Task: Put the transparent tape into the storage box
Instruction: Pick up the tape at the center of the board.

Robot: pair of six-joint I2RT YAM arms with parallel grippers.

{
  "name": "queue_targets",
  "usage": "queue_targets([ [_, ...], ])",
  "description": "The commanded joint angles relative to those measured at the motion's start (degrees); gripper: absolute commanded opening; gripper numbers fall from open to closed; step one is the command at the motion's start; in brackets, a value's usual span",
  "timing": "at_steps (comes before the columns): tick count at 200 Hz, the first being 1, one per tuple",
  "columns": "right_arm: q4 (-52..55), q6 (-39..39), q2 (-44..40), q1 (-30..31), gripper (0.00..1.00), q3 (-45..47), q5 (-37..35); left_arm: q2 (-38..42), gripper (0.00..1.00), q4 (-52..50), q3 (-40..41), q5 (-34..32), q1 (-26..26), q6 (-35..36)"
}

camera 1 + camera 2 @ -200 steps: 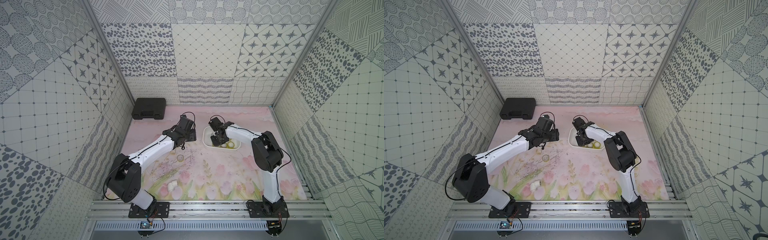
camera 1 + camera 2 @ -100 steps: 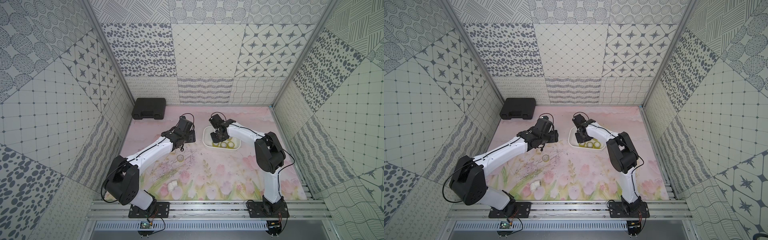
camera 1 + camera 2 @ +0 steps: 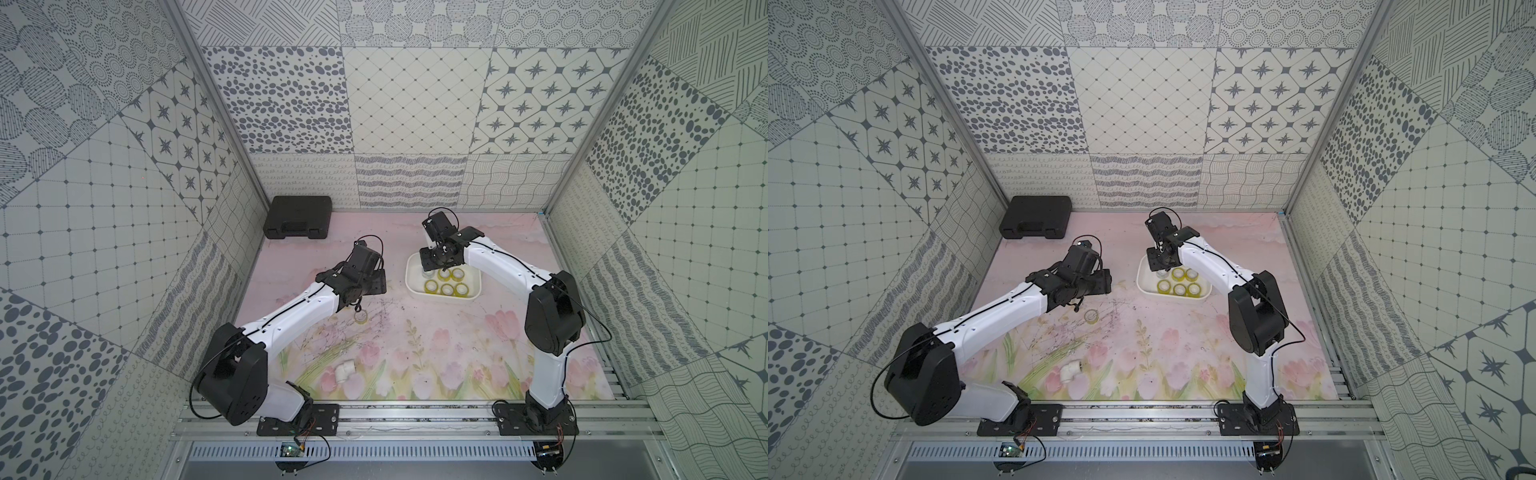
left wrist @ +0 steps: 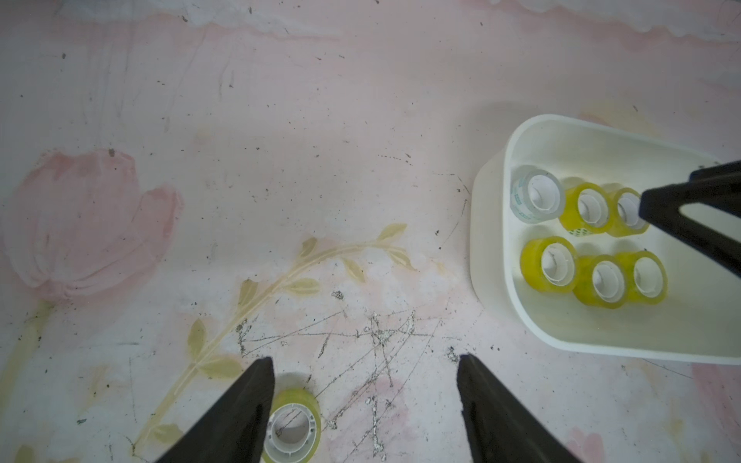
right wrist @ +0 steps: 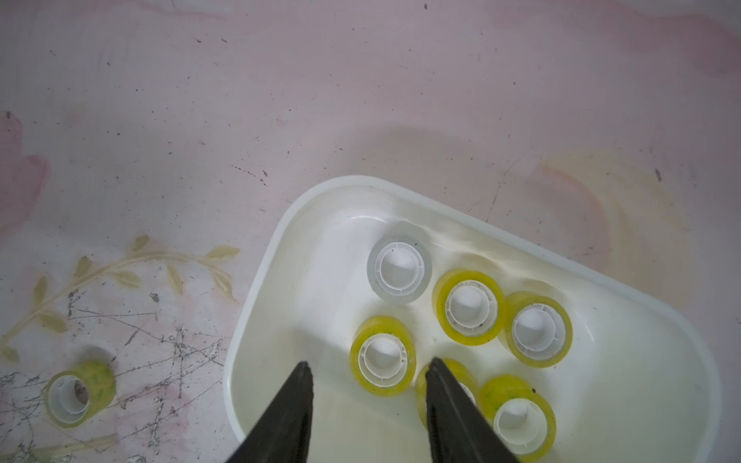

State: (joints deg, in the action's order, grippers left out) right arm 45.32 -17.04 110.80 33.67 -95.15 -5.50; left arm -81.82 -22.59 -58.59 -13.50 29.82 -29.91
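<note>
The storage box [image 3: 409, 277] [image 3: 1140, 279] is a white tub at the back of the mat. It holds several rolls of transparent tape: yellow ones [image 5: 383, 356] and a greyish one [image 5: 399, 269] [image 4: 537, 198]. Another yellowish roll [image 3: 360, 327] [image 3: 1091, 316] [image 5: 78, 395] lies flat on the mat, left of the box. My left gripper [image 4: 365, 359] hangs open above the mat, and that loose roll [image 4: 294, 427] sits just inside one finger. My right gripper [image 5: 369, 360] is open over the box's back-left corner with nothing in it. One of its fingers [image 5: 453, 409] covers part of a yellow roll.
A black moulded case [image 3: 298, 217] lies in the back left corner. A white pipe elbow [image 3: 345, 371] rests on the mat near the front, beside the left arm. Patterned walls close in the mat on three sides, and a metal rail runs along the front.
My right gripper has gone from shut to open and has risen a little over the box, uncovering the rolls. My left arm has shifted slightly, with its jaws a touch wider.
</note>
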Motion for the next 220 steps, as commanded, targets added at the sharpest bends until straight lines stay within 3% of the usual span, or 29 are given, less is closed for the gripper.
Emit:
queue_targets([
  [1, -0.3, -1.91, -2.05, 0.08, 0.51, -1.87, 2.07, 3.68, 0.79, -4.14, 3.04, 0.62, -0.98, -3.21],
  [142, -2.03, -3.59, -4.46, 1.88, 0.65, -1.44, 5.32, 5.45, 0.85, -10.06, 10.13, 1.52, -1.44, -13.4],
  [153, -1.99, -3.97, -4.32, 1.98, 0.74, -1.35, 5.01, 5.27, 0.85, -10.27, 10.59, 1.5, -1.57, -14.4],
  [191, -2.34, -4.67, -4.38, 2.08, 0.76, -1.69, 6.1, 5.47, 0.85, -10.33, 12.68, 2.79, -2.6, -17.19],
  [197, -2.37, -4.7, -4.35, 2.04, 0.95, -1.79, 6.1, 5.41, 0.85, -10.17, 13.18, 3.17, -2.94, -17.66],
  [220, -2.47, -4.79, -4.46, 2.0, 0.96, -1.79, 5.66, 5.28, 0.85, -9.54, 14.57, 3.98, -3.96, -18.6],
])
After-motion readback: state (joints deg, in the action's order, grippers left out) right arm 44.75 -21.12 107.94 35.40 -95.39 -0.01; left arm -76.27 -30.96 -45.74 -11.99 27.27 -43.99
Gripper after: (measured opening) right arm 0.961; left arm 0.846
